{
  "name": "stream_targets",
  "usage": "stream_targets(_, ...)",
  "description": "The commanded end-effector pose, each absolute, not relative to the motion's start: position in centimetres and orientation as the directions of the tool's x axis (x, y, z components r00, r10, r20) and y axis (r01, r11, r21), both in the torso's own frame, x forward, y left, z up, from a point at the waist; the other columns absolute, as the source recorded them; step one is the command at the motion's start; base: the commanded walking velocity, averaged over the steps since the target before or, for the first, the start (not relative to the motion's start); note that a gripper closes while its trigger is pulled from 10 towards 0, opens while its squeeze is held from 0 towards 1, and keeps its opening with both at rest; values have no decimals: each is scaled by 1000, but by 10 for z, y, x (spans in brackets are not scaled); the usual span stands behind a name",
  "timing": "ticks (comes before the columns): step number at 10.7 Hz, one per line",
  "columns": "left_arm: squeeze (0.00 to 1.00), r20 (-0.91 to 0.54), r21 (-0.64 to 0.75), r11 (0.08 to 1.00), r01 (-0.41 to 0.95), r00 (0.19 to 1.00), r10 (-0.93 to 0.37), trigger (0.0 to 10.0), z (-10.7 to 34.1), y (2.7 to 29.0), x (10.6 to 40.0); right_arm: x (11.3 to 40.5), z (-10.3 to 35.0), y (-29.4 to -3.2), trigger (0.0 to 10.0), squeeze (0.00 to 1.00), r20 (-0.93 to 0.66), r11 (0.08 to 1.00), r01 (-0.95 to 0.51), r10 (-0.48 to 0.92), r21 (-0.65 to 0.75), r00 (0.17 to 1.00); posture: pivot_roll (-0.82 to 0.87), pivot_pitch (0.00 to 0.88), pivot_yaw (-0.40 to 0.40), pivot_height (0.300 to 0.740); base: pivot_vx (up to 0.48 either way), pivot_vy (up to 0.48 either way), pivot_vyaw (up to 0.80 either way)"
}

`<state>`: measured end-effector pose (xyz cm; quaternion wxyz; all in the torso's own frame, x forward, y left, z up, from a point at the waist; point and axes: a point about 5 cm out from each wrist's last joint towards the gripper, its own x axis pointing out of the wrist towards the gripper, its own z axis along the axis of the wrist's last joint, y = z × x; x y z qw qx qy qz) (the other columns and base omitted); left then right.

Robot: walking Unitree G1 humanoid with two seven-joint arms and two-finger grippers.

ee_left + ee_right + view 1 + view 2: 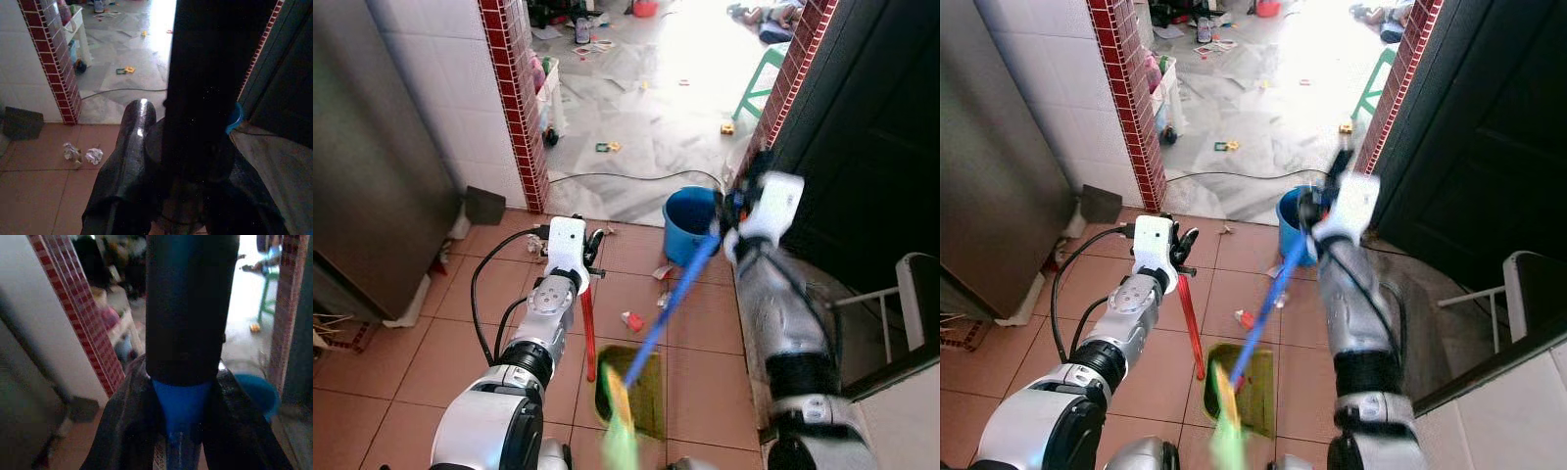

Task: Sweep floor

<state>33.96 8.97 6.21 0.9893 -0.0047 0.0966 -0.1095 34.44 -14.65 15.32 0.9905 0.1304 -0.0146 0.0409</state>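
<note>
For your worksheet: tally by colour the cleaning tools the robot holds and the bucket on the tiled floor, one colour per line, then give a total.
Blue: 2, the broom handle in the right gripper and the bucket.
Red: 1, the dustpan handle in the left gripper.
Total: 3.

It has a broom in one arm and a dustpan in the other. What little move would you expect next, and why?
Probably a short swing of the blue broom, held by the right gripper, to the right, away from the green dustpan, as its head is on the near side of the pan and not behind the red scrap. The left gripper holds the dustpan's red handle upright, and the scrap lies on the tiles just beyond the pan.
</note>
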Motion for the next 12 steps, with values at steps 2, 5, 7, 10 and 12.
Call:
stream_targets(2,0,-218,-95,976,195,953,-212,10000,53,92,335,353,203,-147,10000,0,227,982,-171,151,74,962,-110,0,-44,740,0,0,0)
stream_targets(5,0,-159,-56,979,195,966,-201,10000,69,107,344,363,219,-157,10000,0,223,983,-164,179,-85,958,-107,0,-41,740,0,0,0)
stream_targets(7,0,-75,-89,979,186,978,-193,10000,89,116,353,368,212,-153,10000,0,212,974,-148,183,-170,960,-84,0,-13,740,0,0,0)
stream_targets(10,0,84,-91,977,192,979,-184,10000,124,113,356,359,169,-139,10000,0,146,911,-210,276,-356,950,-66,0,23,740,0,0,0)
stream_targets(12,0,190,-85,983,163,971,-145,10000,150,124,350,351,144,-151,10000,0,123,924,-126,181,-362,976,-52,0,1,740,0,0,0)
